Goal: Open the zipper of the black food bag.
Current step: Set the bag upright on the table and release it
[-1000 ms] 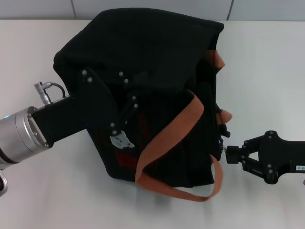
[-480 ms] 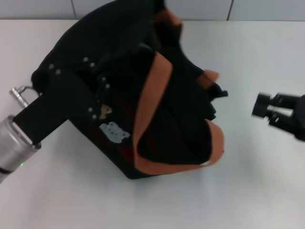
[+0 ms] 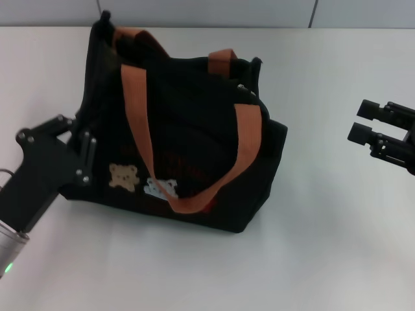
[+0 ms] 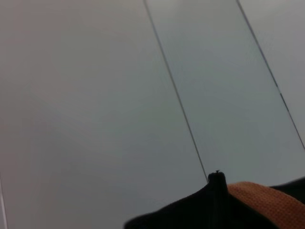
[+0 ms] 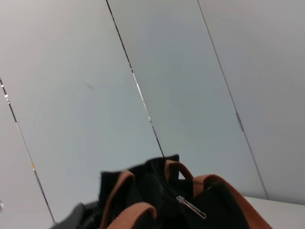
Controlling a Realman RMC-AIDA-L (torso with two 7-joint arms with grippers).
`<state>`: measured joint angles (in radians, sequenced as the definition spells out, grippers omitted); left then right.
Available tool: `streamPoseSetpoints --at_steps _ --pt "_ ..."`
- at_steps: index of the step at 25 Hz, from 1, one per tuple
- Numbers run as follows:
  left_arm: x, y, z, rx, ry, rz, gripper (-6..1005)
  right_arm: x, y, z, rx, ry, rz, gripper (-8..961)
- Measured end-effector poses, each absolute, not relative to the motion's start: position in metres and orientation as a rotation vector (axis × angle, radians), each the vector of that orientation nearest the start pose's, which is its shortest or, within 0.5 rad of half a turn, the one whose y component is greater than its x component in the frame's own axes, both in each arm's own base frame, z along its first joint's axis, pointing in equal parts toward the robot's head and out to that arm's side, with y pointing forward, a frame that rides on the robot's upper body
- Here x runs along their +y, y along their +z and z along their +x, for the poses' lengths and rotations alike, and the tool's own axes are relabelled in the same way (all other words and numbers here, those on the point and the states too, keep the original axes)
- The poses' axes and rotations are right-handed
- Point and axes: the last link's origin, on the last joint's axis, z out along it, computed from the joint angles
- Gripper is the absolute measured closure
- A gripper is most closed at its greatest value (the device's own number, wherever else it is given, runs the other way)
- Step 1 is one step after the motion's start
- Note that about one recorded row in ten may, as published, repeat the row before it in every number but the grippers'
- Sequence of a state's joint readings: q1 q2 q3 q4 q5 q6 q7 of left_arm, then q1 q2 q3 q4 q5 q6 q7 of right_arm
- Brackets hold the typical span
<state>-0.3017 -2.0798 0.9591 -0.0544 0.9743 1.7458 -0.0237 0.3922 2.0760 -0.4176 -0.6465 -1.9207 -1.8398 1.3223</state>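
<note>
The black food bag (image 3: pixel 194 149) stands upright on the white table (image 3: pixel 324 246), its bear patches and orange-brown handles (image 3: pixel 133 123) facing me. My left gripper (image 3: pixel 83 154) is at the bag's left end and is shut on the fabric there. The left wrist view shows only a bag corner (image 4: pixel 217 200). The zipper runs along the top mouth. Its silver pull (image 5: pixel 191 208) lies between the handles in the right wrist view. My right gripper (image 3: pixel 363 122) hovers open to the right of the bag, well apart from it and holding nothing.
Grey wall panels (image 3: pixel 207 11) rise behind the table's far edge. Bare white tabletop lies in front of the bag and between the bag and the right gripper.
The bag has swung from a tilted, slumped pose to upright with its front facing me. The left gripper moved left and down with it. The right gripper drew back to the right, away from the bag.
</note>
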Motion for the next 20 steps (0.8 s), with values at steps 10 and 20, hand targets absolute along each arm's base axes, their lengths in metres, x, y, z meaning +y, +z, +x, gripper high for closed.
streamPoseSetpoints --at_steps 10,20 --pt "0.224 -0.053 -0.295 -0.198 -1.012 -2.121 792 0.270 0.042 0.282 0.607 1.156 -2.544 309" --pt "0.220 -0.038 -0.288 -0.104 -1.119 -2.141 655 0.259 0.048 0.277 0.454 1.227 -2.559 301"
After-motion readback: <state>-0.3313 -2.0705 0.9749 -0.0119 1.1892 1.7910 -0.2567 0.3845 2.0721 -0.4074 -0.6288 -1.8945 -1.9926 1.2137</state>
